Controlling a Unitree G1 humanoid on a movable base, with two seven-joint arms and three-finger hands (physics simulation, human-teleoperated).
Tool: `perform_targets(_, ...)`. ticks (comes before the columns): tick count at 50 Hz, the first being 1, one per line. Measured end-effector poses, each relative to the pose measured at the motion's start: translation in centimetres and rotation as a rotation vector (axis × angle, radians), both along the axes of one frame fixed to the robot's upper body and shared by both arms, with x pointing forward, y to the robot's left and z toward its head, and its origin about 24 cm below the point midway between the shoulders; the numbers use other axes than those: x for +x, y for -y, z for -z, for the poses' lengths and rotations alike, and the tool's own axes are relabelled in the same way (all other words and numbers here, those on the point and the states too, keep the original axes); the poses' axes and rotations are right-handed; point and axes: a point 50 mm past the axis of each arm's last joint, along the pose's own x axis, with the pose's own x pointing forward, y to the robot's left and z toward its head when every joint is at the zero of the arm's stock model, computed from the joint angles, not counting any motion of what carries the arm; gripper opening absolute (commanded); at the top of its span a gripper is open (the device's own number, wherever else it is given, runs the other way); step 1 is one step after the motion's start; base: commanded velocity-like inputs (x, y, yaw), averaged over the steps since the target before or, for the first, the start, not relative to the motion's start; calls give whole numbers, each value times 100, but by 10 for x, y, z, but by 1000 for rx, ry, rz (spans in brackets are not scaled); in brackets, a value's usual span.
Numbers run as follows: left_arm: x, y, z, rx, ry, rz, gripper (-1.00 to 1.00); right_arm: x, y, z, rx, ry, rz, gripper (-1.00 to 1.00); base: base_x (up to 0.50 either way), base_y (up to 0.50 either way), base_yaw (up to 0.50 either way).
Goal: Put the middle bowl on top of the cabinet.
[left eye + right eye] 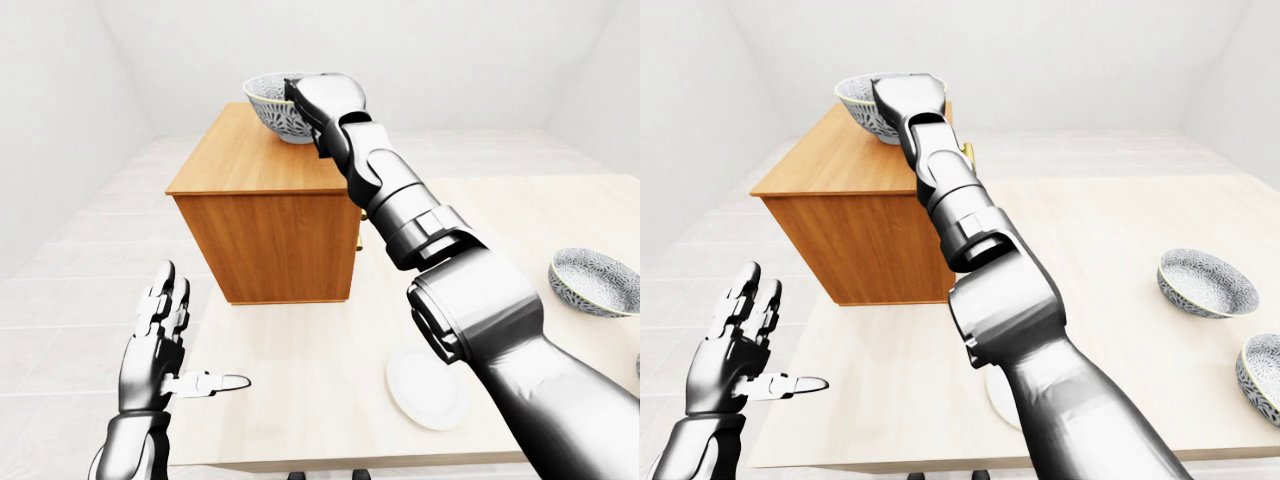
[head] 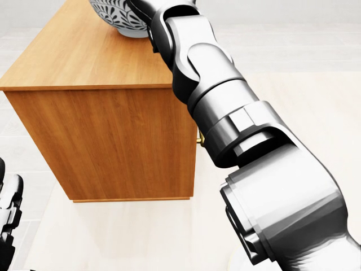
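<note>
On the table (image 1: pixel 300 390) we see a wooden cabinet (image 1: pixel 262 235), with the bowl (image 1: pixel 266 104) resting on its top. Our right robot hand (image 1: pixel 322 98) covers the rim, and we cannot tell its grip. Our left robot hand (image 1: pixel 158 345) is spread wide and empty. We judge the bowl stiff, slick and breakable, best pinched at the rim.

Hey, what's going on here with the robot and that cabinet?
The robot's right hand is at the rim of a patterned bowl that appears to rest on top of the wooden cabinet; whether its fingers grip it is unclear. The left hand hangs open, holding nothing. Two other bowls and a white plate lie on the table.
</note>
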Motion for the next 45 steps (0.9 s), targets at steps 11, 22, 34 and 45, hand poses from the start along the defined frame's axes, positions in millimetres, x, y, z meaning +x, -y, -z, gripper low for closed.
perform_targets(11,0,0,0,-1,-1,-1,100,0,0,-2,21,9,-6,-72,0,0,0)
perform_targets(22,1,0,1,-2,-3,-1,100,-1,-1,-5,16,23,-8,-55,0,0,0)
perform_targets(34,1,-1,1,-3,-4,-2,100,-2,-1,-11,23,42,-9,-27,0,0,0)
perform_targets(45,2,-1,2,-4,-5,-3,100,-1,-2,-2,43,3,-14,1,0,0,0)
